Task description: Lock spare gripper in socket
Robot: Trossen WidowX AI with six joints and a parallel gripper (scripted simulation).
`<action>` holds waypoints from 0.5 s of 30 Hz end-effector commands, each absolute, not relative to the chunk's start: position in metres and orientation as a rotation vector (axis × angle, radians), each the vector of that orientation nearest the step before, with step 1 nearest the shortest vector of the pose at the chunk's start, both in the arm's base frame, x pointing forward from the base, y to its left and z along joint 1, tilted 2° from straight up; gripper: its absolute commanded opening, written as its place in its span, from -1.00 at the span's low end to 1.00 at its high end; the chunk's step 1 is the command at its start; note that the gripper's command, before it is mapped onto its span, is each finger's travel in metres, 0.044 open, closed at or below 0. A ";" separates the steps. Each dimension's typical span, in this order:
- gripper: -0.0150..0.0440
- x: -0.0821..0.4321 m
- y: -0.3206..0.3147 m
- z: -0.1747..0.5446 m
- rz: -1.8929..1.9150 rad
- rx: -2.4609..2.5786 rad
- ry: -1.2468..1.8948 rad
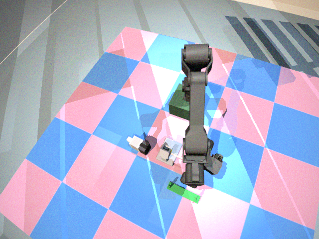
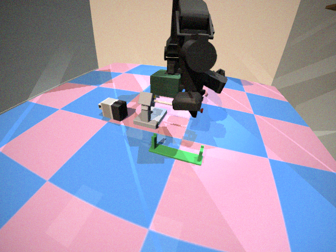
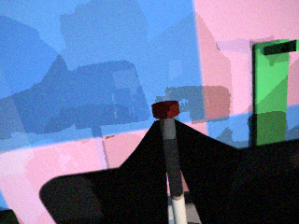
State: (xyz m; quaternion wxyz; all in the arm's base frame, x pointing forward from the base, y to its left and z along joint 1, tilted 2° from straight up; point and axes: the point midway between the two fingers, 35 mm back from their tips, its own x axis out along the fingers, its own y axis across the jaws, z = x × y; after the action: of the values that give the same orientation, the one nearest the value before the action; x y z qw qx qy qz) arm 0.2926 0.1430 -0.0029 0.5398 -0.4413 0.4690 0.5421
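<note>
Pin's far tip (image 2: 155, 101), too small to tell whether clear of the socket (image 2: 146, 98).

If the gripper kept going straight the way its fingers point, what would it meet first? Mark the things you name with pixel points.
Probably the checkered surface (image 1: 128, 179) (image 2: 94, 151) (image 3: 177, 37) beneath the gripper (image 2: 193, 115) (image 3: 164, 122); the green holder (image 1: 181, 191) (image 2: 176, 154) (image 3: 271, 93) looks off to one side, though depth is unclear.

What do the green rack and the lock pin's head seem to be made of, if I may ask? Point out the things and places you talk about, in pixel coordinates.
Green rack (image 1: 183, 191) (image 2: 176, 154) (image 3: 272, 98): probably painted plastic or metal, evenly coloured.

Pin's head (image 2: 201, 110) (image 3: 165, 109): perhaps red plastic, fairly matte, no bright glint.
</note>
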 end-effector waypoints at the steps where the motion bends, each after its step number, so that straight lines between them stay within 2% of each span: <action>1: -0.49 0.295 0.147 0.000 1.286 -1.044 1.111; 15: -0.49 0.295 0.156 0.002 1.291 -1.040 1.120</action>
State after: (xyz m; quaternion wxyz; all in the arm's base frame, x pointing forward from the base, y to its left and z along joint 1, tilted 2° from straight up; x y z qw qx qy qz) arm 0.2932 0.1534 -0.0006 0.5369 -0.4394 0.4724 0.5435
